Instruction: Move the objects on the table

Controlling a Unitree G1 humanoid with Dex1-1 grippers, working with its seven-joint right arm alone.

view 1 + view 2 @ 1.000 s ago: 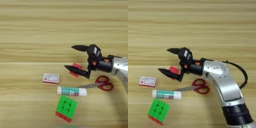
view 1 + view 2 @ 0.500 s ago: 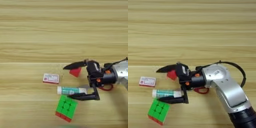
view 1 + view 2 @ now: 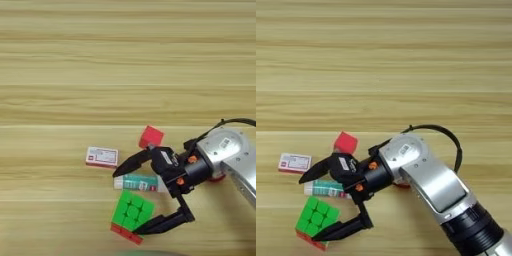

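One puzzle cube (image 3: 132, 215) was seen nearest on the tabletop (image 3: 125, 60), straddled by the spread hand (image 3: 131, 202). One glue stick (image 3: 137, 182) lay beyond, then one small box (image 3: 102, 156) and one red cube (image 3: 150, 136).

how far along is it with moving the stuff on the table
Nothing looks moved for certain. The claw is open and empty, one finger over the glue stick, the other by the puzzle cube. The small red cube and the red-and-white box lie untouched.
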